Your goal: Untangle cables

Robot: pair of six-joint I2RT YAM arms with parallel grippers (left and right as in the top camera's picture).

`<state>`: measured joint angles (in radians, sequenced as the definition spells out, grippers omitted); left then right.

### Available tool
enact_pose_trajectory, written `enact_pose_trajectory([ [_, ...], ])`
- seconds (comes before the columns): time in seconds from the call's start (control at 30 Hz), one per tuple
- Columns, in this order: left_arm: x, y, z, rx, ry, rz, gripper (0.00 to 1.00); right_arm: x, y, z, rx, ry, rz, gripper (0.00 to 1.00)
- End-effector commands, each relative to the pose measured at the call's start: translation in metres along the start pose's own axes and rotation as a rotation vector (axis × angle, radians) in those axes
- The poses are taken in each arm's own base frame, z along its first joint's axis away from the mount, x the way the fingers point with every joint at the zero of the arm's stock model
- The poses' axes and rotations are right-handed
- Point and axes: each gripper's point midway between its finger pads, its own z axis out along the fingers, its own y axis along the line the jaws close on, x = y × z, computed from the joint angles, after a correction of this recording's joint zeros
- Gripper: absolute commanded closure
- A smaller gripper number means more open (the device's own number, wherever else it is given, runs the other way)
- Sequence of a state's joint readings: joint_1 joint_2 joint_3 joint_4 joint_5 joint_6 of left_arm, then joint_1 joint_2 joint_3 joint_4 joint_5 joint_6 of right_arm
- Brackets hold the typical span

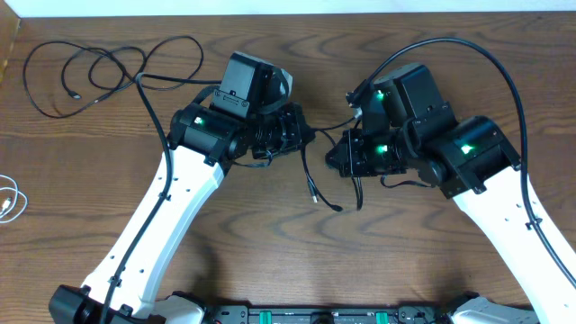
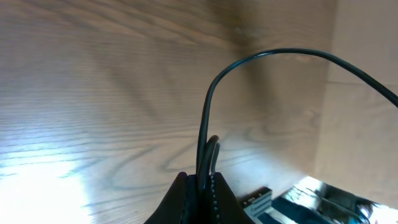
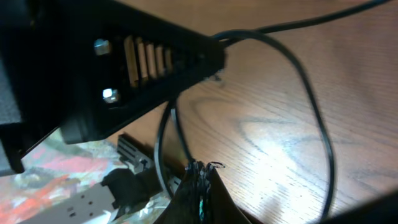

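Observation:
One black cable (image 1: pixel 310 180) is stretched between my two grippers over the middle of the table, its loose plug ends hanging in the air above the wood. My left gripper (image 1: pixel 308 135) is shut on it; in the left wrist view the cable (image 2: pixel 208 102) rises from the closed left gripper (image 2: pixel 202 179) and arcs right. Just to the right, my right gripper (image 1: pixel 330 157) is shut on the same cable (image 3: pixel 323 143), which loops out from the right gripper (image 3: pixel 200 169). A second black cable (image 1: pixel 90 76) lies coiled at the far left. A white cable (image 1: pixel 9 200) lies at the left edge.
The left gripper's body (image 3: pixel 124 62) fills the upper left of the right wrist view, very close. A thick black arm cord (image 1: pixel 504 72) arcs over the right arm. A power strip (image 3: pixel 87 202) shows past the table's edge.

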<state>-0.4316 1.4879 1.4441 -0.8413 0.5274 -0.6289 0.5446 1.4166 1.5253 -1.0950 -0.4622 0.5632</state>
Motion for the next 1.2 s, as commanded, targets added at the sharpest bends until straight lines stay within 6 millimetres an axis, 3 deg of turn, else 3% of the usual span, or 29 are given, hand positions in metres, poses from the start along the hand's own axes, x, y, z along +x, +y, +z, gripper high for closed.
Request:
enact_pose_trajectory([
  [0.0,-0.013,0.025,-0.002,-0.132,-0.078,-0.026,0.92,-0.008,-0.006,-0.002,0.038,-0.026,0.027,0.96],
  [0.1,-0.015,0.046,-0.005,-0.237,-0.108,-0.044,0.92,-0.01,-0.011,-0.004,0.045,-0.031,0.043,0.91],
  [0.17,-0.015,0.053,-0.006,-0.276,-0.111,-0.05,0.92,-0.011,-0.012,-0.005,0.044,-0.036,0.05,0.74],
  [0.23,-0.013,0.055,-0.006,-0.283,-0.107,-0.052,0.92,-0.012,-0.011,-0.005,0.044,-0.038,0.065,0.67],
  [0.27,-0.013,0.055,-0.006,-0.283,-0.106,-0.053,0.92,-0.012,-0.012,-0.005,0.047,-0.041,0.072,0.58],
  [0.33,-0.013,0.055,-0.006,-0.284,-0.106,-0.053,0.92,-0.015,-0.019,-0.005,0.083,-0.061,0.105,0.2],
  [0.4,-0.012,0.056,-0.006,-0.286,-0.104,-0.053,0.92,-0.016,-0.029,-0.006,0.135,-0.079,0.126,0.03],
  [0.6,-0.009,0.07,-0.011,-0.359,-0.104,-0.054,0.92,-0.018,-0.067,-0.014,0.338,-0.131,0.185,0.01],
  [0.8,-0.007,0.068,-0.01,-0.358,-0.097,-0.047,0.92,-0.019,-0.061,-0.001,0.29,-0.091,0.191,0.01],
  [1.17,-0.002,0.067,-0.008,-0.362,-0.081,-0.035,0.92,-0.019,-0.071,0.013,0.329,-0.047,0.162,0.01],
])
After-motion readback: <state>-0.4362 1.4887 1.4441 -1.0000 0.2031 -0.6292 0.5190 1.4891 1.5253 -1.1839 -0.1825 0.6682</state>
